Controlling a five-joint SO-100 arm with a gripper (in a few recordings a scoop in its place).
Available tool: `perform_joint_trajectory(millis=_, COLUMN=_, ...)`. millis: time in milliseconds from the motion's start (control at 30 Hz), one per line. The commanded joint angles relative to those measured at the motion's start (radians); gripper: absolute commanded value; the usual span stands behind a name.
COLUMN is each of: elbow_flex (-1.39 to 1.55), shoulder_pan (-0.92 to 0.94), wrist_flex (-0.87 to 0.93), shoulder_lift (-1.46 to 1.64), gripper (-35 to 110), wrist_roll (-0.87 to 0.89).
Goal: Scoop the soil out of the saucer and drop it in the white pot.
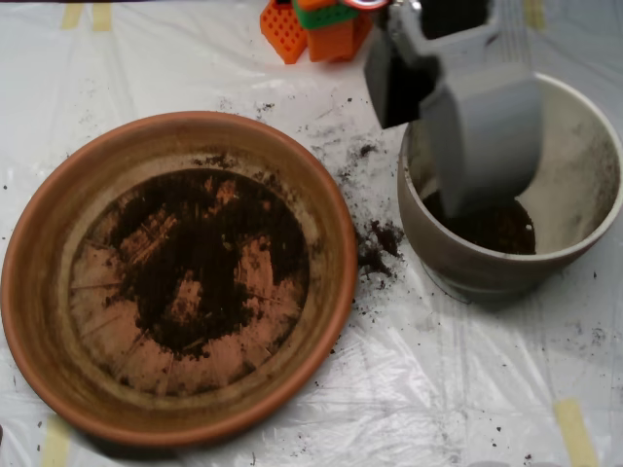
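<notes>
The scoop (479, 146) hung over the white pot (584, 248), reaching into its mouth; whether its shells stood apart or together I could not tell from above. Soil (501, 226) lay at the pot's bottom, so this looked like the drop. More soil (200, 263) remained thin across the saucer (39, 292), left of the pot, which the next pass would need to scrape low.

**Hidden and cropped parts**

The grey clamshell scoop end effector (482, 146) covers the far-left inside of the round off-white ceramic pot (584, 209) and part of the dark soil (501, 226) at its bottom. The orange and green objects beside the arm are cut by the top edge. The pot's right rim touches the frame edge.
</notes>
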Motion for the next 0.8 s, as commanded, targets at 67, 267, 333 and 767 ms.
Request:
perform_joint_trajectory(millis=67, elbow_flex=0.052, shoulder_pan=0.209, wrist_flex=-0.035, shoulder_lift=0.147, gripper=41, wrist_roll=-0.054)
perform_joint_trajectory(millis=267, elbow_flex=0.541, shoulder_pan=0.387, wrist_flex=-0.282, shoulder_lift=0.319, gripper=43, wrist_roll=-0.176)
perform_joint_trajectory(millis=333, elbow_flex=0.696, shoulder_pan=0.437, wrist_flex=-0.374, shoulder_lift=0.365, gripper=44, wrist_roll=-0.216)
perform_joint_trajectory(millis=767, elbow_flex=0.798, shoulder_pan=0.577, wrist_flex=-0.6, shoulder_lift=-0.069, gripper=45, wrist_roll=-0.327)
